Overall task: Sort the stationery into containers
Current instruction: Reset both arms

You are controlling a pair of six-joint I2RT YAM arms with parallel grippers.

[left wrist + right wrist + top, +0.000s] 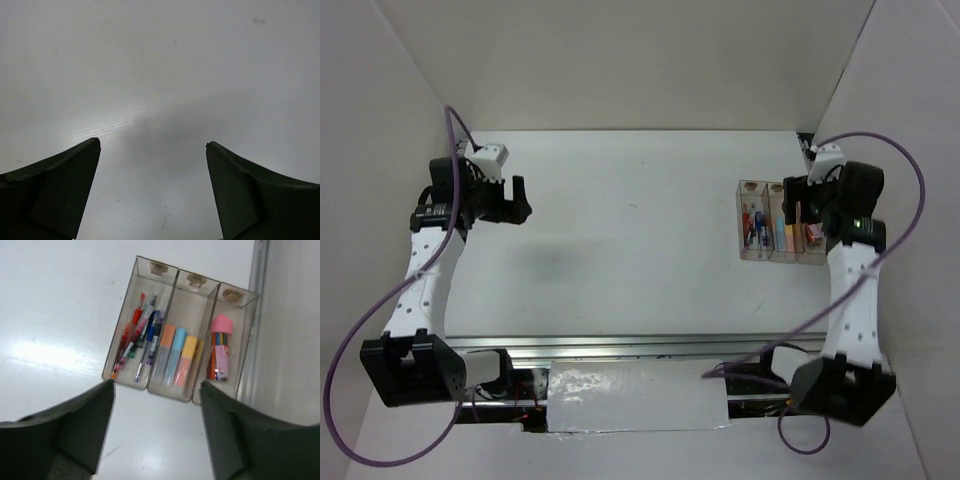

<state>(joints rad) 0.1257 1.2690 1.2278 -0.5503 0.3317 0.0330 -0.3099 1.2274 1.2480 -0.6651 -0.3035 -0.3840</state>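
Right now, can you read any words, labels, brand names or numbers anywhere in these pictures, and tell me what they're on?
No text can be read anywhere.
pink-capped tube: coloured print on its body, too blurred to read.
pens: any markings are too small to make out.
markers and bins: no lettering visible.

The containers (189,305) are clear, glossy plastic that catches glare along the rims, with duller brownish bottoms. The pens (145,335) in the left one have shiny plastic barrels, some see-through. The markers (175,357) look matt and pastel, and the pink cap of the tube (220,347) is smooth plastic. The table (160,65) is white and smooth with a soft sheen and fine scratches. The left gripper (152,146) has fingers (55,192) of dark matt plastic, as does the right gripper (157,385). Along the near edge runs a brushed-metal rail (620,345) beside a crinkled, shiny, foil-like sheet (635,398).
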